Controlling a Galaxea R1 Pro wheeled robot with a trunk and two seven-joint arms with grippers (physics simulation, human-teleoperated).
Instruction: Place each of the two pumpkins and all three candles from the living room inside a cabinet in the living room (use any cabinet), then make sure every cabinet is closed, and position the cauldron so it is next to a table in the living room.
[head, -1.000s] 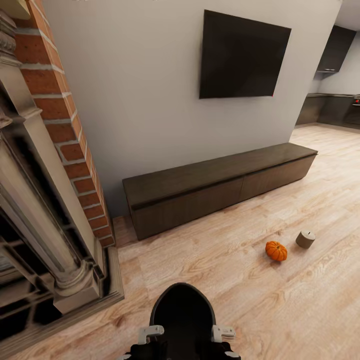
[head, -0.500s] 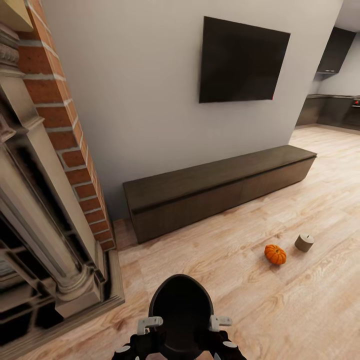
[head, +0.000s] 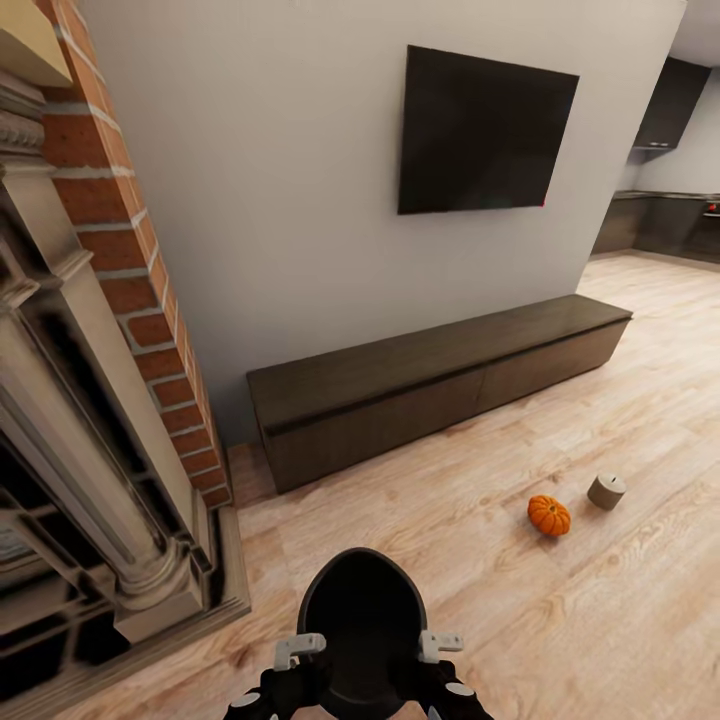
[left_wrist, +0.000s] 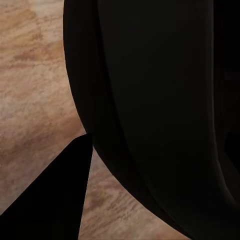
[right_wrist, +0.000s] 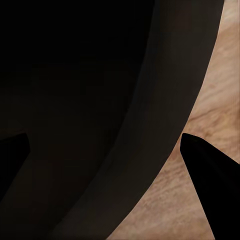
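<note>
Jaws: both clamped on round matte-black cauldron (head: 362, 630) rim | small orange ribbed pumpkin (head: 549, 515) beyond right gripper (head: 440, 650) | keep level, carry slowly

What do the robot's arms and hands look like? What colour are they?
In the head view, the arms are mostly black, with rounded joints and pale grey-white patches. Each ends in a light grey, blocky bracket: the left gripper and the right gripper. In the wrist views the jaws look like plain black pointed wedges. No cables or markings are visible.
</note>
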